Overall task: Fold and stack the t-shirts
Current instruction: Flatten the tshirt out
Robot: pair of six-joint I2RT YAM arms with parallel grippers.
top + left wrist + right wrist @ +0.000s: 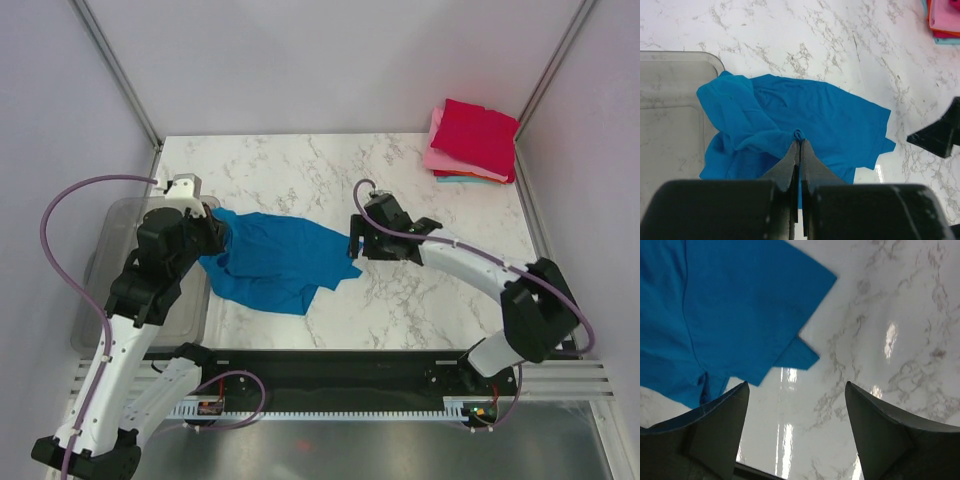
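The blue t-shirt point(275, 258) lay crumpled on the worktop point(400, 300), left of centre. Its bunched end was at the rim of the grey bin point(110, 250), well apart from the folded stack point(472, 140) in the far right corner. The left tool point(800, 145) was clenched on a small pinch of the blue cloth. The right tool point(796, 387) stood wide open just over the shirt's right edge, gripping nothing.

The step in hand looked like spreading the shirt flat, with no fold made yet. The next move probably called for the right tool to take the free right corner, so that both arms could draw the cloth taut.

The shirt's long axis ran roughly left to right, with a sleeve-like flap pointing right. The neck could not be made out.
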